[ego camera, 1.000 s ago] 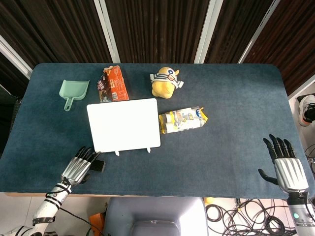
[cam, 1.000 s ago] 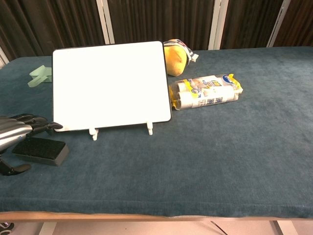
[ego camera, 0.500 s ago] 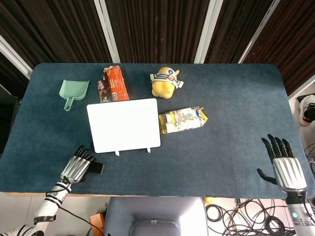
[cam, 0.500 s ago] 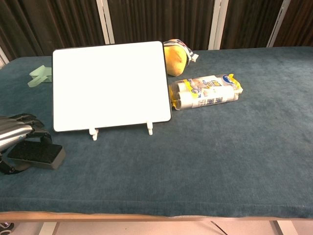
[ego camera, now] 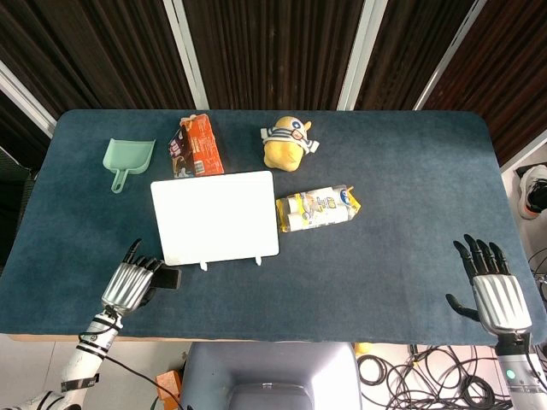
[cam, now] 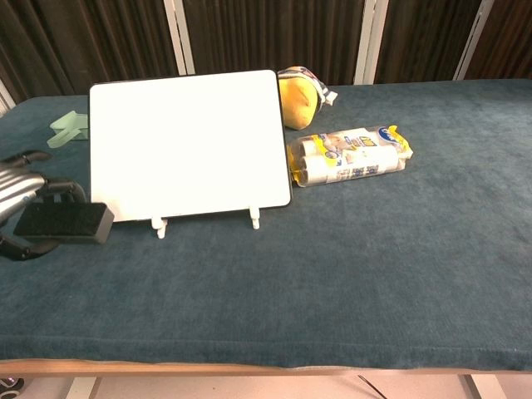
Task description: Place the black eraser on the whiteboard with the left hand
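The black eraser (cam: 63, 222) is in the grip of my left hand (cam: 18, 199) at the table's near left, lifted slightly off the cloth just left of the whiteboard's foot. In the head view, the eraser (ego camera: 172, 278) pokes out from under the left hand (ego camera: 128, 286). The whiteboard (ego camera: 215, 217) stands tilted on two small white feet; its white face (cam: 187, 141) is blank. My right hand (ego camera: 499, 296) hovers open, fingers spread, off the table's near right corner, far from everything.
A green dustpan (ego camera: 128, 160), a red carton (ego camera: 197, 147) and a yellow plush toy (ego camera: 288, 143) lie behind the board. A white and yellow packet (ego camera: 318, 207) lies to its right. The blue cloth table (ego camera: 402, 196) runs to its front edge just below my left hand.
My left hand has closed around the eraser and raised it off the cloth, shifting slightly left and toward the board. The right hand has barely moved.
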Controlling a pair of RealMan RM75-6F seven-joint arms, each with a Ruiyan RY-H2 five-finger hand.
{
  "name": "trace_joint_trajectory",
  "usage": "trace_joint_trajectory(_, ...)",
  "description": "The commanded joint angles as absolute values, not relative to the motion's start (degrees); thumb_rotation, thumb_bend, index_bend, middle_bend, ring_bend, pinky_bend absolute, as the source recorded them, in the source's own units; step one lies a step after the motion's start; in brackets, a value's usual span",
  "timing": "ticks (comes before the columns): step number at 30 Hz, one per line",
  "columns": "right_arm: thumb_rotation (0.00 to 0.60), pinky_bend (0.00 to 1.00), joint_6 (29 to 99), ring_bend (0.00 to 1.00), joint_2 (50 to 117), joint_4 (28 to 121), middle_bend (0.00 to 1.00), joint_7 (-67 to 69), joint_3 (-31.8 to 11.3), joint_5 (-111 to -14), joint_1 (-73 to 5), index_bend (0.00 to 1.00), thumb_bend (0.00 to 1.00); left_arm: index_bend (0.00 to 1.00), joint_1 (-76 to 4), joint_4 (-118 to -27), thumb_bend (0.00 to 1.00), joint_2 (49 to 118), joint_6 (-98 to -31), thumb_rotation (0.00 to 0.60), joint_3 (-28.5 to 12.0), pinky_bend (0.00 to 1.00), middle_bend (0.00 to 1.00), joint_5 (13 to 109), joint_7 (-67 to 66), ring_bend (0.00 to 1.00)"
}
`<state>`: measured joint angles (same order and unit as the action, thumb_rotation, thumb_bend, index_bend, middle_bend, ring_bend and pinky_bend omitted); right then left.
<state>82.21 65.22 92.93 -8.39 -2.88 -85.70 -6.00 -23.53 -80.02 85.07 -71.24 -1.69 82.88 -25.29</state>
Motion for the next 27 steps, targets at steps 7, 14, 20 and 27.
trace_joint_trajectory(7,0.600,0.00,82.26,0.00,65.20,92.90,0.00,-8.28,-3.03,-85.53,-6.04,0.00,0.16,0.82,-26.12,-63.99,0.45,99.14,-86.74,0.600,-9.71,0.13,0.81,91.03,-17.29,0.46)
trace_joint_trajectory(14,0.600,0.00,83.32,0.00,63.92,93.46,0.00,-4.09,-5.16,-82.08,-5.26,0.00,0.19,0.81,-31.65,-55.09,0.39,105.68,-84.80,0.600,-12.45,0.14,0.81,90.72,-15.19,0.47)
trace_joint_trajectory(20,0.600,0.00,84.86,0.00,62.05,93.11,0.00,0.54,-4.47,-84.11,-4.15,0.00,0.19,0.81,-34.88,-47.56,0.39,108.69,-86.83,0.600,-12.48,0.13,0.81,92.92,-11.05,0.48)
trace_joint_trajectory(27,0.600,0.00,86.10,0.00,61.57,92.73,0.00,1.77,-4.37,-84.71,-3.42,0.00,0.19,0.81,-37.67,-40.07,0.38,111.46,-84.51,0.600,-12.66,0.12,0.81,91.61,-10.27,0.48)
